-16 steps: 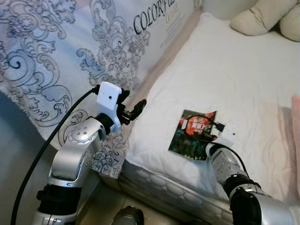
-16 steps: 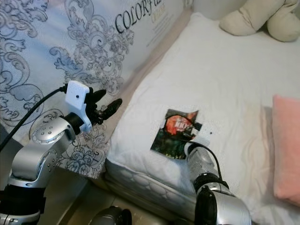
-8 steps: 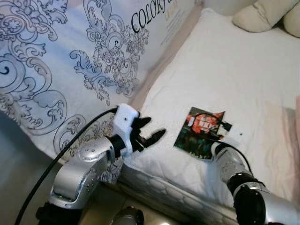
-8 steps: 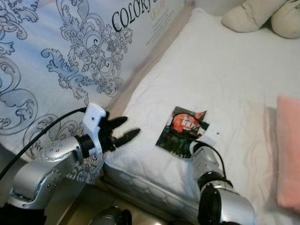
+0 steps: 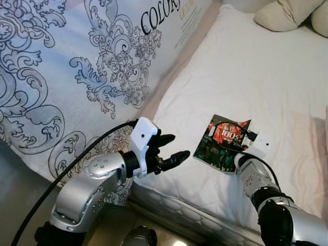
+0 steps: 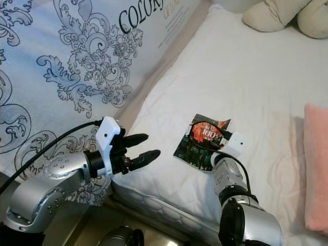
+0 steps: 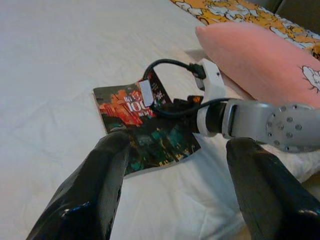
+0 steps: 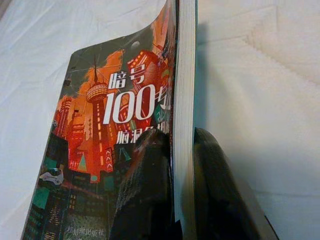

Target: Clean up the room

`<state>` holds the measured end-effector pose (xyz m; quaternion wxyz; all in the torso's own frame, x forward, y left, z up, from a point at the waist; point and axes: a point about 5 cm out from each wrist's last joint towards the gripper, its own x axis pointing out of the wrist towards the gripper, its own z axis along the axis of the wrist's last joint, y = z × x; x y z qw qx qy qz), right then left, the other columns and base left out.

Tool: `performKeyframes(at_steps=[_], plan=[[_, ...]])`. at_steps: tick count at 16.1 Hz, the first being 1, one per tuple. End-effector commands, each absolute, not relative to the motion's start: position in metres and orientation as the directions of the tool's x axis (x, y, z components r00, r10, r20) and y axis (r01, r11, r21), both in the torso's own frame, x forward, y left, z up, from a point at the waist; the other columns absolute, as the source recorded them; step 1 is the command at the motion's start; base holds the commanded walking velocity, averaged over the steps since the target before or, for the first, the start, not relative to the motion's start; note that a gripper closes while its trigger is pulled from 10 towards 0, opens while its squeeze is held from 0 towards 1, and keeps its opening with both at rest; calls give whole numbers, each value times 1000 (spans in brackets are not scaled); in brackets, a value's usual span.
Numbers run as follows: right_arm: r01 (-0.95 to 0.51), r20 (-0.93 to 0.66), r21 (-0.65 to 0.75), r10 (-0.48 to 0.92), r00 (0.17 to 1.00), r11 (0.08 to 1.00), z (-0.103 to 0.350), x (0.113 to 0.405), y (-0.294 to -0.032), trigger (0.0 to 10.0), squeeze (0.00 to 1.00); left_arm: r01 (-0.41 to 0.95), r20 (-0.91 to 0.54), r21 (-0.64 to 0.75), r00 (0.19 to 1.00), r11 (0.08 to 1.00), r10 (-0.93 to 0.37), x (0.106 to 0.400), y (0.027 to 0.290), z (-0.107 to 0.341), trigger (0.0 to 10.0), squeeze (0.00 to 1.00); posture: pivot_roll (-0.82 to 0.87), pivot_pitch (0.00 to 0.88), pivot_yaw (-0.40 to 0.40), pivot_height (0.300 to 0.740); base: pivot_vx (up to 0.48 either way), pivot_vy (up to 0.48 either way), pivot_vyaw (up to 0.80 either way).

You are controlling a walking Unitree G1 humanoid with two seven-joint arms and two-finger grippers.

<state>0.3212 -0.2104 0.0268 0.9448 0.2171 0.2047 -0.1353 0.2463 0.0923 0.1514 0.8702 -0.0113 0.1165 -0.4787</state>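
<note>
A paperback book with a dark cover, an orange city picture and "100" on it lies on the white bed. My right gripper is shut on the book's page edge. One finger lies on the cover and the other under it, so that side stands tilted up off the sheet. From the left wrist view, the right gripper reaches the book from the side of the pink pillow. My left gripper is open over the bed's near edge, a little left of the book, with its fingers pointing at it.
A big pale-blue patterned mattress marked "COLOR" leans along the left of the bed. A cream cushion lies at the far end. A pink pillow sits at the right, with an orange cartoon-print cloth beyond it.
My left arm has come down from beside the patterned mattress and moved right, toward the book. The right gripper has tipped the book's edge up. The camera has shifted a little.
</note>
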Motion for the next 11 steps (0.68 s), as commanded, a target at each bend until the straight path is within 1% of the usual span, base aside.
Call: performKeyframes(at_steps=[1,2,3,4,5,6,7,8,9,11], plan=[[366,-513,293,-178,840,883,16,313,-214,0,776,840,-192,-127,501,527,-844,243,91,153,10000,0,254,103,60,740,0,0,0],[364,-515,279,-181,838,889,16,312,-215,0,863,840,-193,-128,501,528,-844,243,91,153,10000,0,254,103,58,740,0,0,0],[363,-519,262,-186,834,894,15,311,-217,0,1000,839,-195,-129,502,529,-843,243,91,152,10000,0,251,101,57,740,0,0,0],[364,-521,255,-189,832,896,15,311,-218,0,1000,838,-196,-129,503,530,-842,243,91,151,10000,0,249,101,55,740,0,0,0],[366,-522,238,-200,829,900,15,310,-221,3451,1000,837,-196,-129,504,532,-841,244,90,151,10000,0,245,96,52,740,0,0,0],[365,-520,233,-202,830,901,15,310,-222,2431,1000,837,-195,-129,504,532,-841,244,90,150,10000,0,244,93,49,740,0,0,0],[359,-519,228,-199,831,905,15,310,-222,2392,1000,837,-194,-128,505,532,-841,245,90,150,10000,0,242,90,49,740,0,0,0],[364,-522,219,-207,828,905,15,309,-222,4784,1000,837,-195,-126,505,532,-841,246,90,150,10000,0,242,89,48,740,0,0,0],[371,-525,197,-221,822,908,14,308,-224,10000,1000,838,-195,-122,504,531,-841,246,90,150,10000,0,247,87,49,740,0,0,0],[376,-525,164,-242,816,912,11,304,-226,10000,1000,840,-197,-115,504,530,-841,247,91,150,10000,0,238,79,45,740,0,0,0]])
